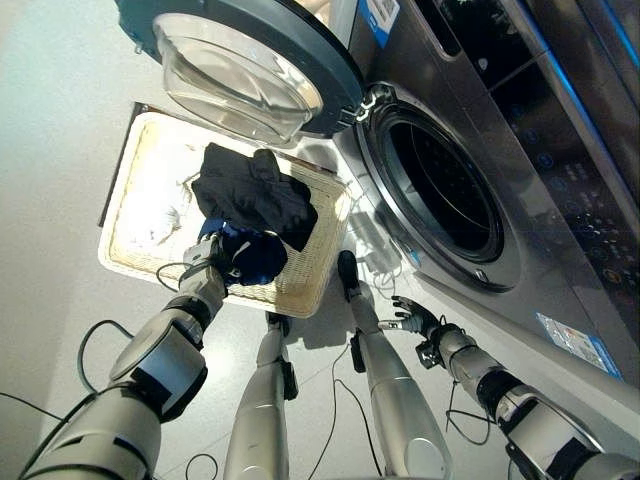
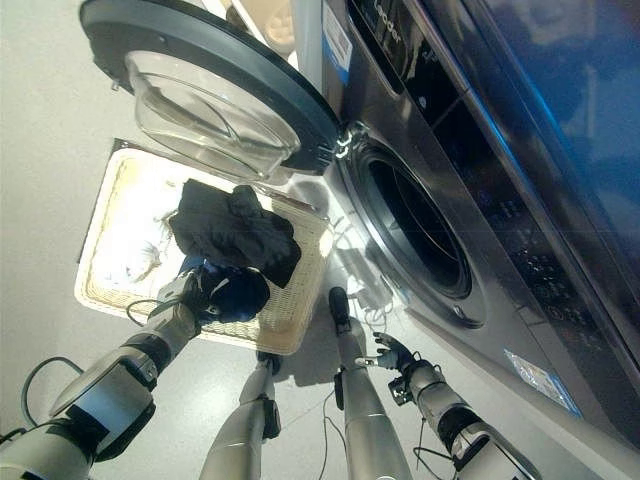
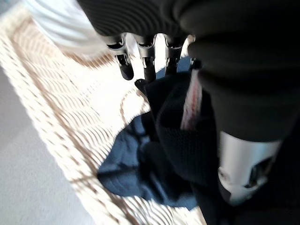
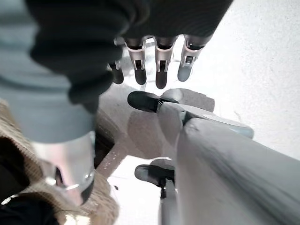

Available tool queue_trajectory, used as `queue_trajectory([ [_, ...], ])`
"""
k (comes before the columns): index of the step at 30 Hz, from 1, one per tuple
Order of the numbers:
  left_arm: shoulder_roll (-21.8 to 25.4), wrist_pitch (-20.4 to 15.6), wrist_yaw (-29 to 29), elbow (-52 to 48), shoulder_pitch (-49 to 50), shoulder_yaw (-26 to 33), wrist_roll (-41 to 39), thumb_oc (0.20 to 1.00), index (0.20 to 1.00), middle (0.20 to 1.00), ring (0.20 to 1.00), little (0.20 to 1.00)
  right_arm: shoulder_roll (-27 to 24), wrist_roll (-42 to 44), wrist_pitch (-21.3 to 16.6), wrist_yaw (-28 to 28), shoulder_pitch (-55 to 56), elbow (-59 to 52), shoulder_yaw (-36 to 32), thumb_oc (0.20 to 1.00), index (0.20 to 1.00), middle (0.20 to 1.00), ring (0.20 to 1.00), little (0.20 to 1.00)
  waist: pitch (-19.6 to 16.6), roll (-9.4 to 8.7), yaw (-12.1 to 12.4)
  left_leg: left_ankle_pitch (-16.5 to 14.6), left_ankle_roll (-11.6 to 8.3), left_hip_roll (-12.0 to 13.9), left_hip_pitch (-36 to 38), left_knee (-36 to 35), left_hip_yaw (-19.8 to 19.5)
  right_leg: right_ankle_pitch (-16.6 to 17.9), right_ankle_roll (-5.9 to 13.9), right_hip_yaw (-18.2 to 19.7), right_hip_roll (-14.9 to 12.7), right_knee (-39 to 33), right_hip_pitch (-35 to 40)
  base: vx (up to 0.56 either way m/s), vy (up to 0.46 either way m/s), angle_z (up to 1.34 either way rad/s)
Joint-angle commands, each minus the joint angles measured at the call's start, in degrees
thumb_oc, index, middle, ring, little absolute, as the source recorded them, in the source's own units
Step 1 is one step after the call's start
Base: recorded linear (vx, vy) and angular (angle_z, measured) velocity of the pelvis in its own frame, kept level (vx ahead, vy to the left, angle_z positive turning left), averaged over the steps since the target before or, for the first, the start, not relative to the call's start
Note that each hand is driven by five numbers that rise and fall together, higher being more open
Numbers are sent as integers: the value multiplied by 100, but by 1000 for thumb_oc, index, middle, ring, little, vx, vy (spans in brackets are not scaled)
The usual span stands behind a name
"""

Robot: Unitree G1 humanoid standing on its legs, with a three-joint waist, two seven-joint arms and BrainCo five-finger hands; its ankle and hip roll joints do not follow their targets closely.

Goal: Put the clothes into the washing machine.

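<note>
Left robot hand (image 1: 212,262) down in wicker basket (image 1: 140,250), fingers and thumb open at dark blue garment (image 1: 255,255) at near rim. Black clothes pile (image 1: 255,195) lies just behind, touching it. Right robot hand (image 1: 415,318) hangs relaxed, holding nothing, below washer drum opening (image 1: 445,190). Washer door (image 1: 250,60) open, overhanging basket.

Risks:
- grip could be shallow, cloth could slip on lift
- blue garment may drag black pile over rim
- lift path could hit door
</note>
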Motion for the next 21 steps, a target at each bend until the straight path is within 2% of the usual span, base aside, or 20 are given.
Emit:
queue_trajectory([
  [1,16,249,-328,43,-222,90,82,1000,1000,1000,1000,1000,-15,132,126,-108,-37,-143,116,1000,1000,1000,1000,1000,12,-63,-38,591,190,-233,-700,0,-168,-152,132,-127,244,405,-250,0,0,0],
  [4,24,229,-476,41,-332,46,25,1000,1000,1000,1000,1000,-18,166,113,-113,-93,-155,118,1000,1000,1000,1000,1000,12,-95,-55,616,177,-222,-818,-22,-164,-106,138,-136,249,376,-371,-5,-13,0],
  [5,28,101,-685,56,-389,58,-249,846,846,846,846,846,-22,197,99,-112,-114,-168,122,1000,1000,1000,1000,1000,12,-124,-70,628,164,-205,-865,-43,-145,-86,142,-151,248,350,-414,-11,-33,0],
  [6,18,75,-691,68,-405,80,-313,495,495,495,495,495,-26,213,92,-115,-114,-186,121,1000,1000,1000,1000,1000,12,-137,-74,631,160,-202,-885,-46,-143,-80,145,-157,248,346,-433,0,0,0],
  [7,18,75,-691,68,-405,80,-313,495,495,495,495,495,-26,213,92,-115,-114,-186,121,1000,1000,1000,1000,1000,12,-137,-74,631,160,-202,-885,-46,-143,-80,145,-157,248,346,-433,0,0,0],
  [8,7,54,-695,75,-400,93,-319,416,416,416,416,416,-28,222,89,-117,-98,-202,123,1000,1000,1000,1000,1000,12,-146,-73,627,158,-200,-868,-58,-144,-84,147,-159,250,337,-419,0,0,0],
  [9,-28,-48,-734,87,-441,106,-310,200,200,200,200,200,5,245,58,-129,-104,-237,117,1000,1000,1000,1000,1000,12,-184,-93,646,145,-185,-916,-77,-136,-55,155,-169,259,322,-465,0,0,0],
  [12,-35,-95,-542,15,-524,-21,-115,200,200,200,200,200,-20,376,-8,-121,-128,-363,130,1000,1000,1000,1000,1000,12,-237,-117,690,129,-170,-969,-151,-150,-3,156,-169,287,280,-530,2,-11,0],
  [15,-38,-287,-231,-84,-635,-51,-380,200,200,200,200,200,-20,594,-125,-165,-127,-580,172,1000,1000,1000,1000,1000,12,-297,-133,707,117,-146,-955,-219,-149,6,162,-184,309,252,-531,-2,-9,-1],
  [18,-39,-314,-175,-99,-663,-49,-392,200,200,200,200,200,-20,625,-146,-176,-142,-613,169,1000,1000,1000,1000,1000,12,-304,-138,714,114,-144,-982,-212,-153,14,163,-188,310,256,-555,-9,-25,-1],
  [19,-65,-501,353,-292,-669,-34,-382,200,200,200,200,200,-21,826,-309,-261,-86,-960,176,1000,1000,1000,1000,1000,12,-364,-127,709,102,-128,-935,-231,-207,3,168,-210,321,264,-507,-23,-56,2],
  [21,-24,-711,655,-476,-678,2,-265,200,200,200,200,200,-21,981,-410,-370,-58,-1277,166,1000,1000,1000,1000,1000,12,-389,-110,713,97,-118,-950,-214,-254,-23,167,-216,332,325,-513,-40,-80,2],
])
